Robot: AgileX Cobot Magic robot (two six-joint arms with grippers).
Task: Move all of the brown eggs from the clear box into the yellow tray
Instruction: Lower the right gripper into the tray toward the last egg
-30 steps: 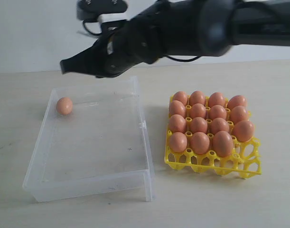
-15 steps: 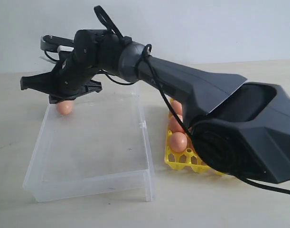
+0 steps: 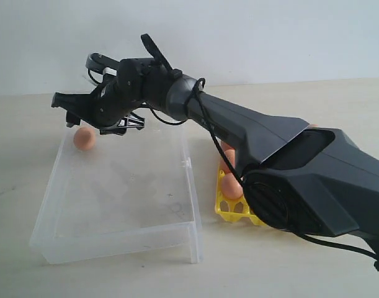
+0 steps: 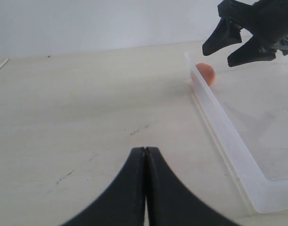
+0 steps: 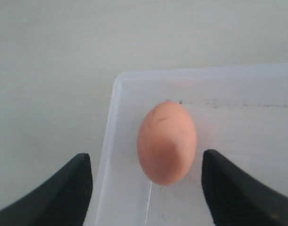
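1. Looks like the last one: a single egg (image 3: 84, 138) lies on the floor of the box (image 3: 115, 230), tucked in the far corner on the left arm's side. It's just beside the walls, can't tell if it actually touches them
2. The right gripper (image 4: 218, 55) hovers right over it, jaws spread wide and holding nothing. In its wrist view the egg sits between the fingers (image 5: 73, 188) with a gap on both sides
3. The left gripper (image 4: 144, 188) is pinched fully closed and empty, over bare table (image 4: 63, 117) outside the box, well apart from the egg
4. The tray (image 3: 229, 212) is mostly hidden behind the arm. Only a few other eggs (image 3: 232, 186) show in it, so I can't see the free cup
5. My take on the grab: the finger on the wall side looks lined up over or outside the wall, so I'd nudge inward first so both fingers drop inside the box
6. Then go straight down with the egg centred, close gently across its narrow middle, and lift clear of the wall before swinging toward the tray
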